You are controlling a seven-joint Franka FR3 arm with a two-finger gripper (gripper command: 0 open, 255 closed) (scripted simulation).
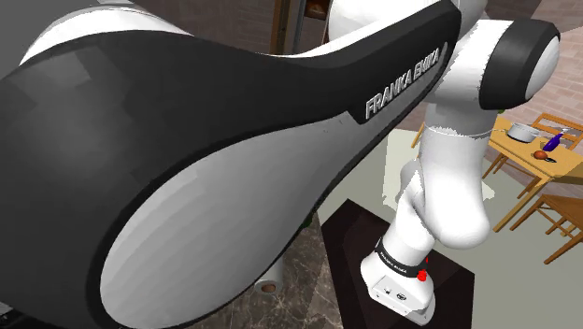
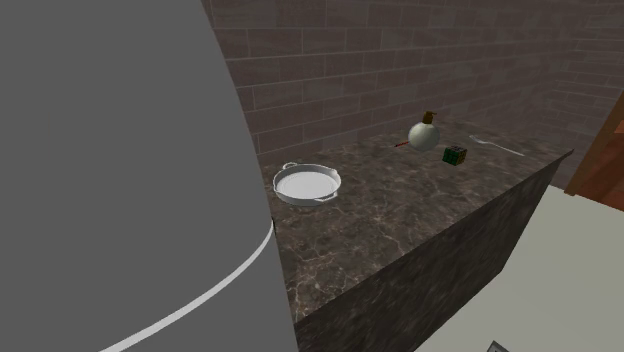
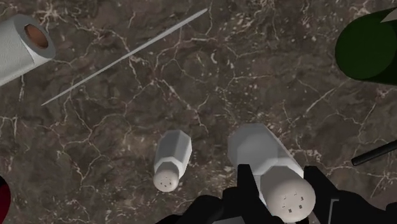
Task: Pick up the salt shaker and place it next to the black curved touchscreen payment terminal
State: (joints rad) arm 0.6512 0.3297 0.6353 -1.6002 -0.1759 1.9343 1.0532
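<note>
Dark veined stone worktop point(image 3: 210, 76). Pale grey salt shaker point(image 3: 261, 149): clasped between the black gripper point(image 3: 278, 170) fingers, cap edges hidden behind them. Second shaker point(image 3: 172, 159): just beside the gripper, free. Green object point(image 3: 369, 44), beyond the gripper: cut off, unidentifiable.

Legible text, shoulder view: "FRANKA EMIKA" point(image 1: 407, 88) in white capitals, printed on the dark side panel of the arm's large near link point(image 1: 234, 140), slanting upward along the panel's edge. Second mark: small white lettering on the black band point(image 1: 402, 264) just above the arm's base (too small to make out)
</note>
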